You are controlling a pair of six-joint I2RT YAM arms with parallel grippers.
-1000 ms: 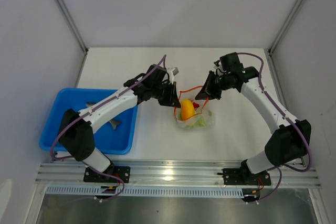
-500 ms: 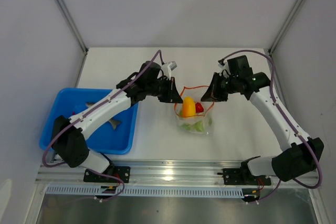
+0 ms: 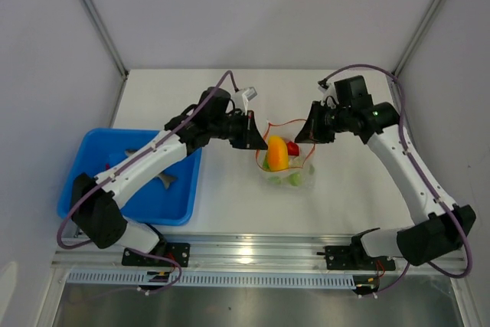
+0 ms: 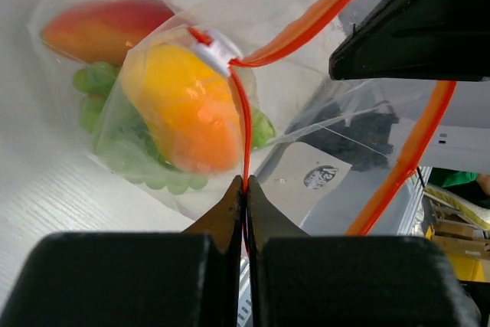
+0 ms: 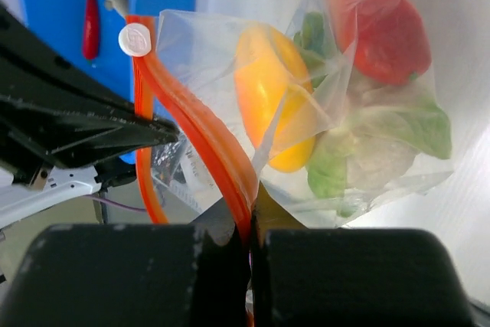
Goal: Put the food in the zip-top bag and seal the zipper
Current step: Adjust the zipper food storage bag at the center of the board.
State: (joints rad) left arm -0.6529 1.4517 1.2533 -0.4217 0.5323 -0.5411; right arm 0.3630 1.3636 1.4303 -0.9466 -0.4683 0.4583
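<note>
The left fingers are clamping together on the red zipper at one end of the zip-top bag, and the right fingers are pinching its opposite end. Between them the bag is sagging, mouth open, with toy food inside. Its film is looking thin, floppy and slippery, so the stiffer zipper is likely the surest hold.

Overhead from 6 o'clock, down onto the desk; close at both wrists, facing inward, sharing the zip-top bag.
</note>
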